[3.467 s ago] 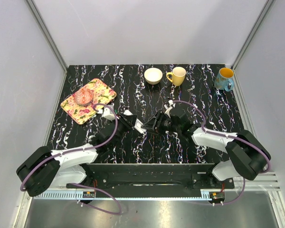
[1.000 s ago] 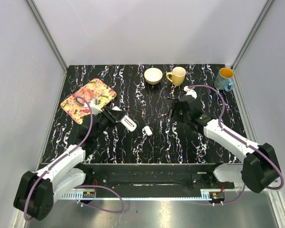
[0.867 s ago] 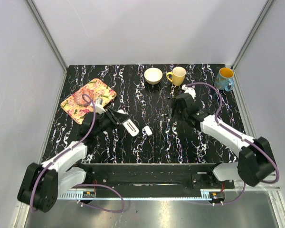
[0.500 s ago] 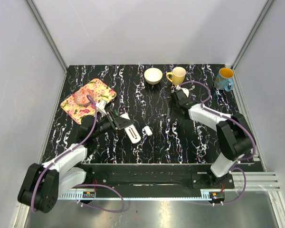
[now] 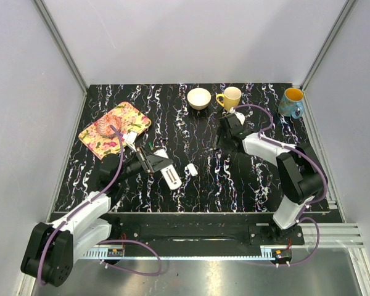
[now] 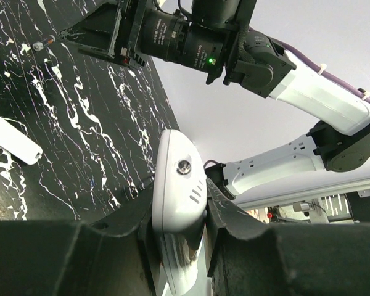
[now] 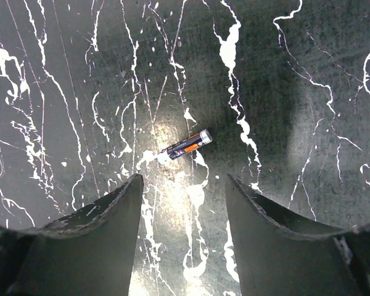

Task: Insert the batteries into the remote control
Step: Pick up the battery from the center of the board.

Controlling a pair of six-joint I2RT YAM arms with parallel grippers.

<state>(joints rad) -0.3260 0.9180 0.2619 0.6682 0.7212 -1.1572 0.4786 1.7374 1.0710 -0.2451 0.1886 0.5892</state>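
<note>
The black marbled table [image 5: 172, 105] carries both arms. The left gripper [image 6: 179, 206] is clamped on the white remote control [image 6: 177, 182], left of the table's centre. The right gripper [image 7: 184, 180] hangs with jaws spread, toward the far edge. A small white plastic piece [image 5: 190, 168] lies near centre. A battery [image 7: 188, 144] lies below the right gripper.

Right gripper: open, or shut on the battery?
Open. The right gripper shows a wide gap; the battery lies loose on the table beyond it, untouched.

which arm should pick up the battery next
Right. The right tool, open, hovers over the loose battery. The left tool is busy, shut on the remote.
</note>
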